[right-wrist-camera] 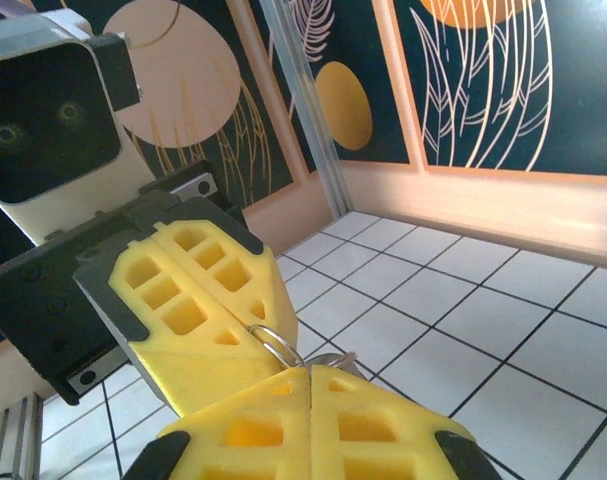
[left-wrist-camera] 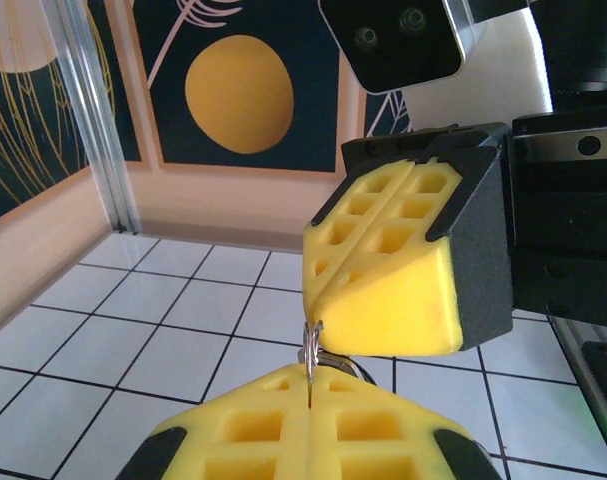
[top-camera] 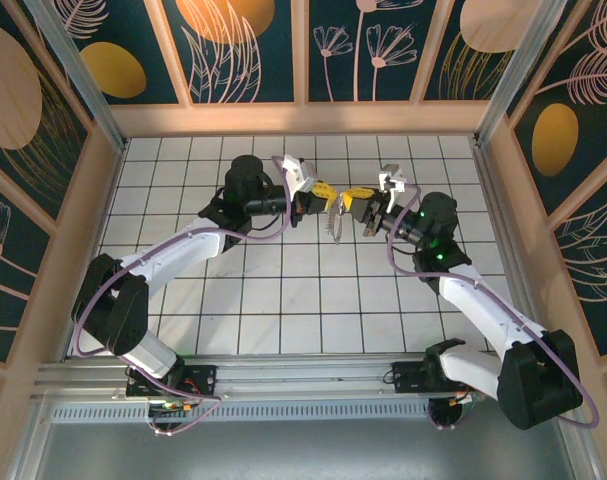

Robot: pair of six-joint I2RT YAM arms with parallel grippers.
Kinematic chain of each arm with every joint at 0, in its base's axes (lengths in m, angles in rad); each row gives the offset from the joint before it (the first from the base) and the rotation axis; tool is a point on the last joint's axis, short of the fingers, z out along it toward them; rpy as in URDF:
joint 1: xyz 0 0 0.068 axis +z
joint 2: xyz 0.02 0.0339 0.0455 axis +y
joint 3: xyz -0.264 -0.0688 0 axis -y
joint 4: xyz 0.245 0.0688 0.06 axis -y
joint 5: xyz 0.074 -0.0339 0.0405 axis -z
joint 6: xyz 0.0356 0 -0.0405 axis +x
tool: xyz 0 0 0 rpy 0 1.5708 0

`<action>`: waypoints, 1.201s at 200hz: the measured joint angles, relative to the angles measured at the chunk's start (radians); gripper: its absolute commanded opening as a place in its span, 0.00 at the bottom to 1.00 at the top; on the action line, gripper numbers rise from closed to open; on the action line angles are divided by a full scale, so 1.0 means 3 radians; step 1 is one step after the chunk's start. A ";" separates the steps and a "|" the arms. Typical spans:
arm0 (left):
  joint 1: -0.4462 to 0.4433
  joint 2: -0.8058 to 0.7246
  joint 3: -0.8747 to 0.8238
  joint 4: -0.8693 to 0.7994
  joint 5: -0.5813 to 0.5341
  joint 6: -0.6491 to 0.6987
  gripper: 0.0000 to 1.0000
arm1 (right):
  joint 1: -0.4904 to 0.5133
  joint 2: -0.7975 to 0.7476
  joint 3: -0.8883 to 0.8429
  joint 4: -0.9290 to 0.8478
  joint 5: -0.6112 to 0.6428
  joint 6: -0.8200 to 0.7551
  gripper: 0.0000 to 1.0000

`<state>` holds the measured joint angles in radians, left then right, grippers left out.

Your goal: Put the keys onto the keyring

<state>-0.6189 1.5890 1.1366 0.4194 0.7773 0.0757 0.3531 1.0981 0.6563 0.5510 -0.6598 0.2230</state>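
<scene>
- Two pairs of fingers are seen met tip to tip, raised well above the tiled bench (top-camera: 283, 300).
- Pressed shut, the left fingers (left-wrist-camera: 233, 435) have the keyring (left-wrist-camera: 311, 348) pinched in their seam by its thin metal ring, which stands upright just past the tips.
- Closed as well are the right fingers (right-wrist-camera: 383, 435); whether ring or key is nipped at their tips cannot be told.
- Threading is judged to be the step in hand. Next, the right fingers are to be opened and drawn back, while the left ones keep their hold.
- Count: one ring is made out. Something silvery (top-camera: 335, 228) is hung just below the tips, and how many keys it holds cannot be told.
</scene>
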 measured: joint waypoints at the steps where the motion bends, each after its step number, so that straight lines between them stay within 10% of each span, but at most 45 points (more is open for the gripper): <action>1: -0.0001 0.0000 0.0000 0.0001 0.0001 -0.0001 0.00 | -0.0001 0.0000 -0.0001 0.0000 -0.0001 0.0000 0.00; 139: -0.0008 -0.0001 -0.0014 0.0217 0.0099 -0.0037 0.00 | -0.0240 -0.0141 -0.0167 -0.0056 -0.0069 0.0205 0.38; 240: -0.0008 0.0000 -0.0014 0.0412 0.0295 -0.0210 0.00 | -0.0243 -0.0125 -0.0167 0.0126 -0.0437 0.0225 0.36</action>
<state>-0.6212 1.5890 1.1324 0.5430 0.8658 0.0128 0.2802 1.0607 0.6064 0.5888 -0.7910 0.2905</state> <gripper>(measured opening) 0.044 0.370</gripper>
